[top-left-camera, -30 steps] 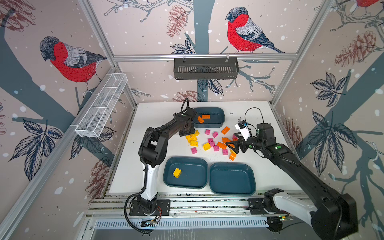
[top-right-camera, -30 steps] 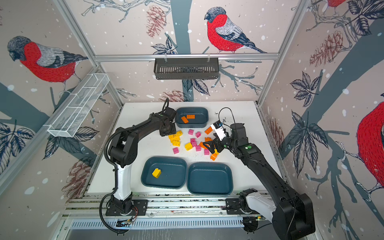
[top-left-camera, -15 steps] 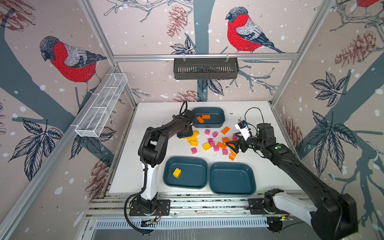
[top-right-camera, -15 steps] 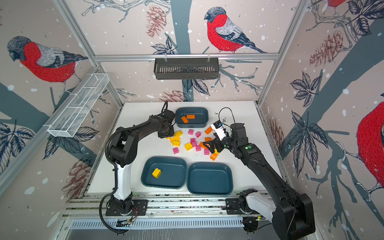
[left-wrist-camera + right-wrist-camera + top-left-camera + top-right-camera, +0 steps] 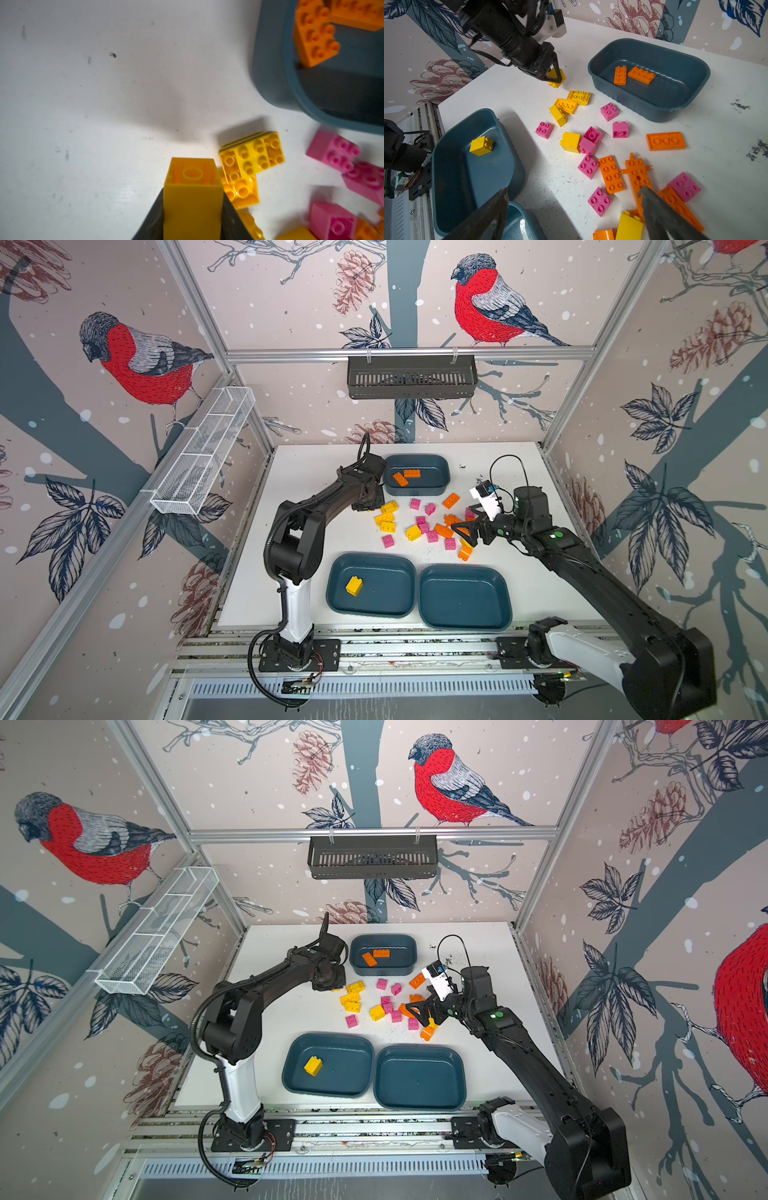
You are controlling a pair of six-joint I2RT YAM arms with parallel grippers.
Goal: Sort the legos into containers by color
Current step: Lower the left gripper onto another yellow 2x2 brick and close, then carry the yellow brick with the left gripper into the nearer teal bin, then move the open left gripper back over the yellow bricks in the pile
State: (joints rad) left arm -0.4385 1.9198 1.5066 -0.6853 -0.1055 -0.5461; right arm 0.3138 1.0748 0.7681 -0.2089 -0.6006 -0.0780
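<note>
Sorting cell, described near to far, with every position given relative to the loose heap of legos (image 5: 432, 536) on the white table (image 5: 316, 539).

**Nearer than the heap.** Two wide teal tubs stand side by side. The left wide tub (image 5: 386, 593) holds one yellow square brick (image 5: 354, 585). The right wide tub (image 5: 463, 599) stands just beside it.

**At the heap's right side.** The right gripper (image 5: 573, 191) hangs over the orange plates (image 5: 611, 174). Its fingers are released and spread wide, grasping nothing.

**Within the heap.** Pink square bricks lie mostly in the middle, orange pieces to the right and yellow ones to the left.

**At the heap's far-left edge.** The left gripper (image 5: 557, 80) has its fingers clenched on a held yellow brick (image 5: 192, 199). The brick is tilted, and its hollow underside shows in the left wrist view. Whether it touches the table cannot be told.

**Just beyond the heap.** The smaller, deeper tub (image 5: 415, 491) holds two orange oblong bricks (image 5: 401, 480) lying flat and close together.

**Farthest beyond the heap.** A black slotted basket (image 5: 411, 379) hangs on the back wall.
</note>
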